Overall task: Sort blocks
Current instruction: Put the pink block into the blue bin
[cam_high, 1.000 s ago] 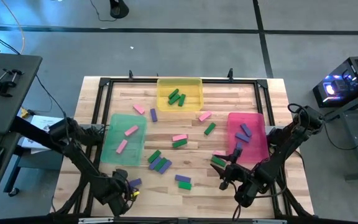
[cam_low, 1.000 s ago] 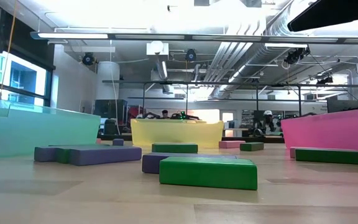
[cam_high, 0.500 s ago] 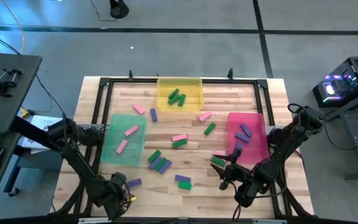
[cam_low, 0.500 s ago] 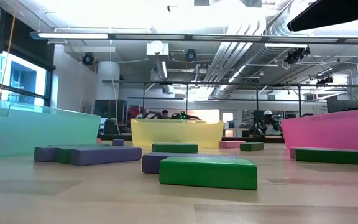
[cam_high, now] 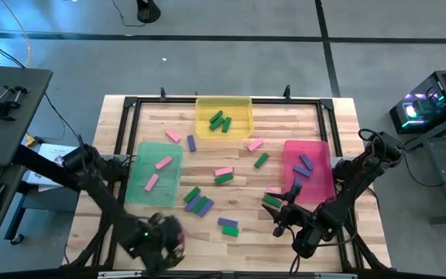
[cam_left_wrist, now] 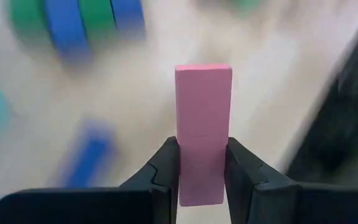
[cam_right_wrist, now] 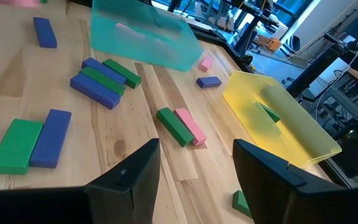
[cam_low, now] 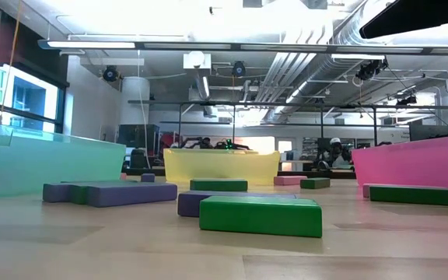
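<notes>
Pink, green and blue-purple blocks lie flat across the wooden table. A few more lie in the green tray, the yellow tray and the pink tray. At the table's near left, my left gripper is shut on a pink block above the table. A blue-purple block lies below it. At the near right, my right gripper stands open above the table with nothing between its fingers. It is next to a green block. My left gripper pinches the pink block's two long sides near one end between its two fingers. The fingers slant down from above and run along the block, which sticks out past the fingertips. The block is lifted clear of the table.
A green and a blue-purple block lie side by side near my right gripper. A cluster of blue-purple and green ones sits at mid-table, and a green and pink pair lies beyond it. A black frame borders the far edge.
My left gripper has risen from the table's near left with the pink block, which is now lifted clear. It has rolled about its wrist and shifted a little toward the table's right edge, and it shows blurred. My right arm has kept still.
</notes>
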Tool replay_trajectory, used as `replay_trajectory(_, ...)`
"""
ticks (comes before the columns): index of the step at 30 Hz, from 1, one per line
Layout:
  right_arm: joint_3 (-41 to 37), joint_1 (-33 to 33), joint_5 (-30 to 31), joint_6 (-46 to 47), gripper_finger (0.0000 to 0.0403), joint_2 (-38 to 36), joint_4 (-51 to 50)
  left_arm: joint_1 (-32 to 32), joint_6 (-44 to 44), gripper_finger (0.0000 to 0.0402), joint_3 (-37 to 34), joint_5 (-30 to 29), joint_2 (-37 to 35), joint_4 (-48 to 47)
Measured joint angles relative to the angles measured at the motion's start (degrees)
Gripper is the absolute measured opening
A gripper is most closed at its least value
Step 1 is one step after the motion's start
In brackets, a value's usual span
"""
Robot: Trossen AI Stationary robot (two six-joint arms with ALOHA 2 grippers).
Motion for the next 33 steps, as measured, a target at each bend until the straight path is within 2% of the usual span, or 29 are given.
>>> replay_trajectory(2,0.00,0.00,-0.02,0.04,0.0188,0.00,0.01,2.98,3.60,0.0060,1.81,-5.61,-0.04,-3.81)
replay_trajectory(4,0.00,0.00,-0.02,0.04,0.0188,0.00,0.02,6.48,4.58,0.0062,3.41,-7.77,-0.16,-10.70)
replay_trajectory(7,0.00,0.00,-0.02,0.04,0.0188,0.00,0.02,12.12,-0.53,0.0063,4.12,-10.82,-0.41,-24.94)
replay_trajectory(10,0.00,0.00,-0.05,0.18,0.0188,0.00,0.02,17.57,-4.12,0.0061,3.98,-8.69,-0.39,-40.35)
replay_trajectory(12,0.00,0.00,-0.07,0.26,0.0188,0.00,0.05,20.49,-4.22,0.0062,3.31,-6.07,-0.83,-45.35)
replay_trajectory(18,0.00,0.00,-0.33,0.83,0.0188,0.00,0.33,30.15,11.42,0.0062,-8.35,1.41,-9.24,-30.88)
replay_trajectory(23,0.02,0.00,-1.34,1.44,0.0188,0.00,0.35,35.90,12.57,0.0063,-19.07,8.41,-15.79,-28.34)
replay_trajectory(27,0.02,-0.01,-1.21,1.38,0.0188,0.00,0.28,37.97,14.97,0.0064,-27.40,15.43,-20.87,-17.87)
replay_trajectory(30,0.02,-0.27,-1.18,1.38,0.0188,0.00,0.27,38.45,15.29,0.0065,-32.25,17.91,-23.30,-10.74)
replay_trajectory(33,0.02,-0.37,-1.15,1.38,0.0188,0.00,0.27,38.49,14.45,0.0066,-34.29,18.34,-24.73,-9.55)
